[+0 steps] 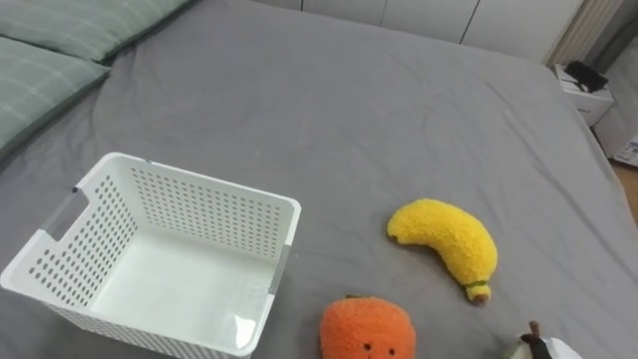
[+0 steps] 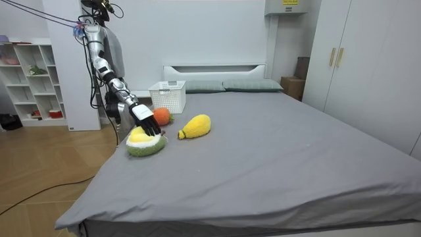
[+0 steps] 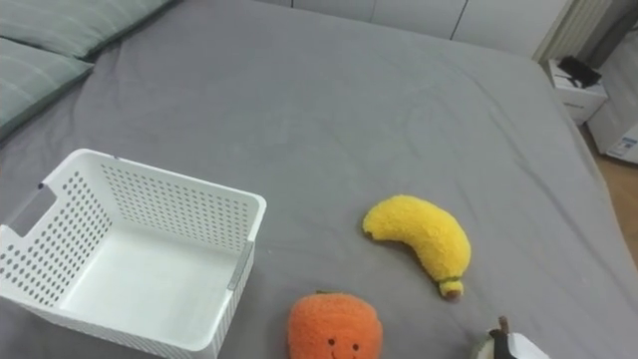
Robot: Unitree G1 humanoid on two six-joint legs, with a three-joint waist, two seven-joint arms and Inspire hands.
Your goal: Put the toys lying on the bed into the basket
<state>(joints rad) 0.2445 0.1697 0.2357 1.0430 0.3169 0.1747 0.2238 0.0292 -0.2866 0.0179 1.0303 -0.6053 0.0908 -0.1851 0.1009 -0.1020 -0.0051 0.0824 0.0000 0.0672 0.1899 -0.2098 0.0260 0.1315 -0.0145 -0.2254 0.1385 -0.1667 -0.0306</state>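
Though the right hand (image 2: 143,116), poised on the green plush (image 2: 145,143) at the bed's (image 1: 399,120) near right, is still wide open, the light, squashy banana (image 1: 445,242) and orange (image 1: 366,331) right of the basket (image 1: 204,181) suit mid-body grasps.

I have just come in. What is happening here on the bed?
The robot stands at the side of the bed and reaches its right hand down to a green and yellow toy at the bed's edge. I cannot tell whether it grips the toy. A banana and an orange lie on the bed nearby. The basket next to them is empty, so no toy is collected yet.
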